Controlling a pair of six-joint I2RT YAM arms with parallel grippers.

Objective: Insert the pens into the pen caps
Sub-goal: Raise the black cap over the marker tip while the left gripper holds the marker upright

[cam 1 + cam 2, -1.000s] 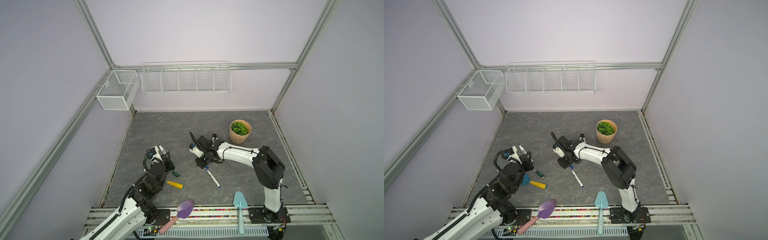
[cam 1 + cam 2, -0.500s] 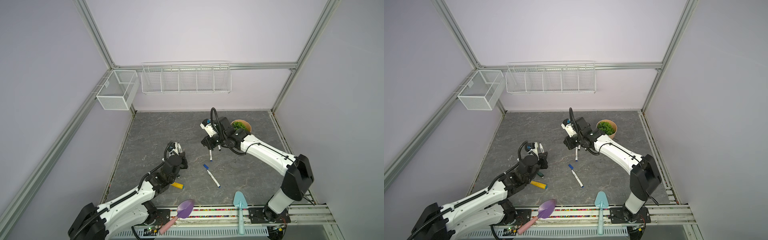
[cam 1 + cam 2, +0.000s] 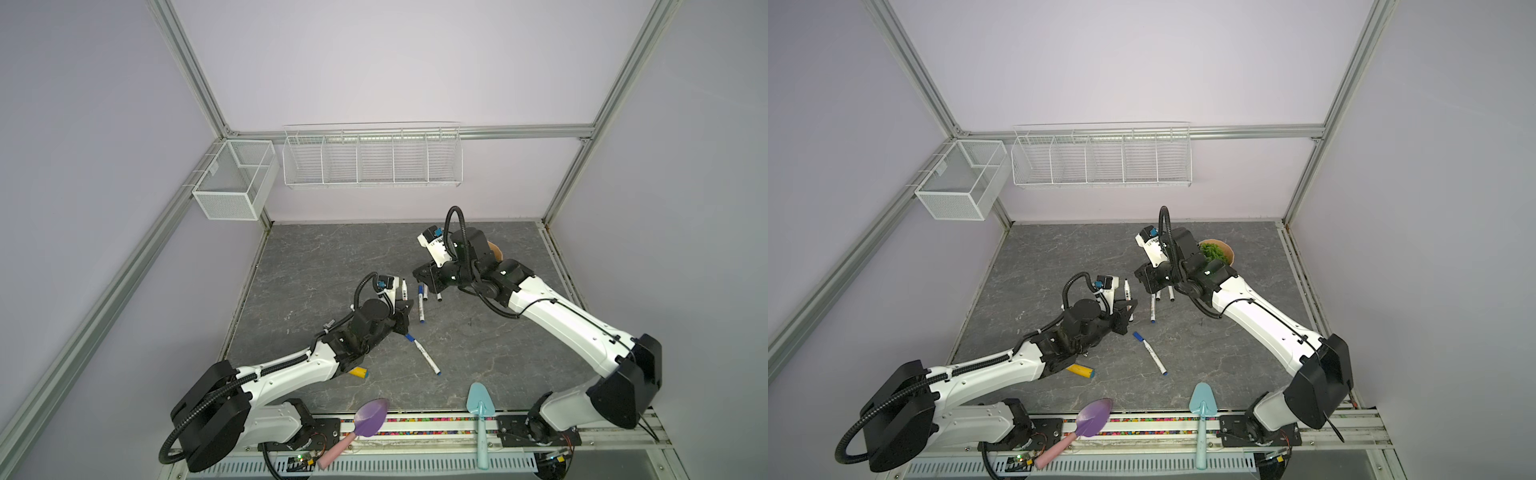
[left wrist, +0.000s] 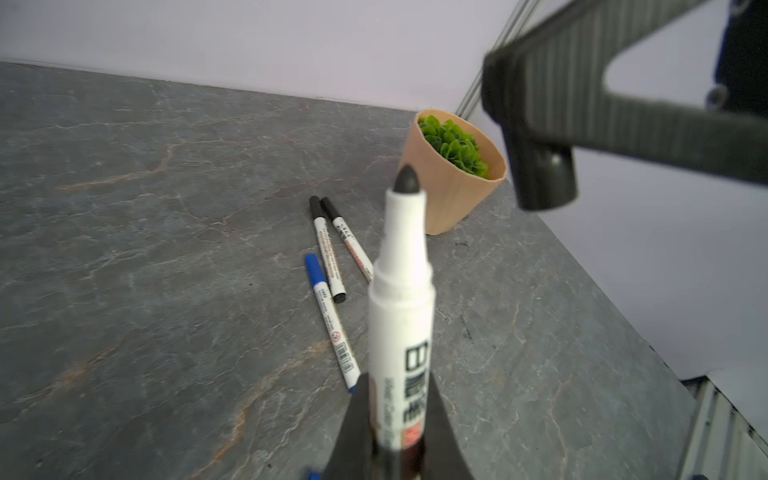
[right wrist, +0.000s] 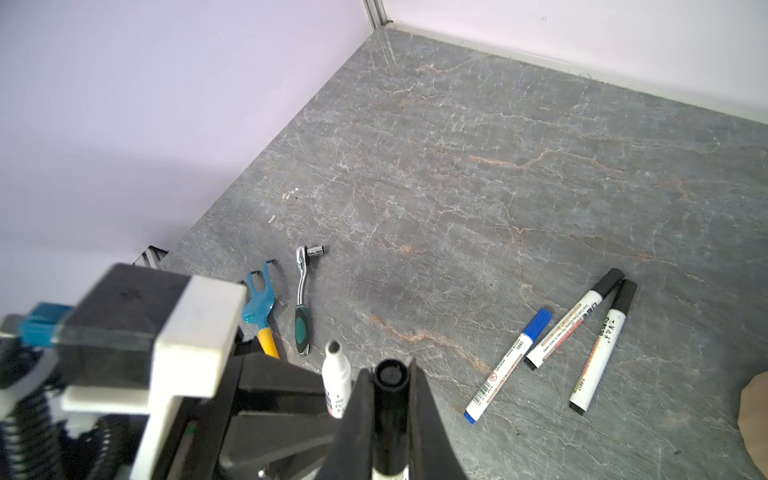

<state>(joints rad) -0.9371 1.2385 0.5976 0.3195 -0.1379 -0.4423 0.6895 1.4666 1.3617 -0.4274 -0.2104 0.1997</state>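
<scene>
My left gripper (image 4: 397, 378) is shut on an uncapped white pen (image 4: 401, 291) whose black tip points up. In both top views this gripper (image 3: 405, 309) (image 3: 1127, 309) hangs mid-table. My right gripper (image 5: 388, 372) is shut on a black pen cap (image 5: 390, 399) with its open end showing. The same cap (image 4: 540, 178) sits above and beside the pen tip, apart from it. The right gripper (image 3: 424, 277) (image 3: 1144, 280) is close to the left one. Three capped pens, one blue (image 5: 509, 361) and two black (image 5: 575, 318) (image 5: 600, 349), lie together on the table. An uncapped pen (image 3: 422, 353) lies nearer the front, its blue cap off at its end.
A potted plant (image 3: 1219, 251) stands behind the right gripper. A green-handled ratchet wrench (image 5: 303, 299) and a blue, yellow-handled tool (image 5: 259, 307) lie by the left arm. A purple trowel (image 3: 370, 419) and a teal trowel (image 3: 478, 399) rest at the front edge. Wire baskets (image 3: 372, 160) hang on the back wall.
The left gripper has moved right and forward with its pen, close to the right gripper. The right arm has risen from the table and stretched out; its gripper now stands beside the pen tip.
</scene>
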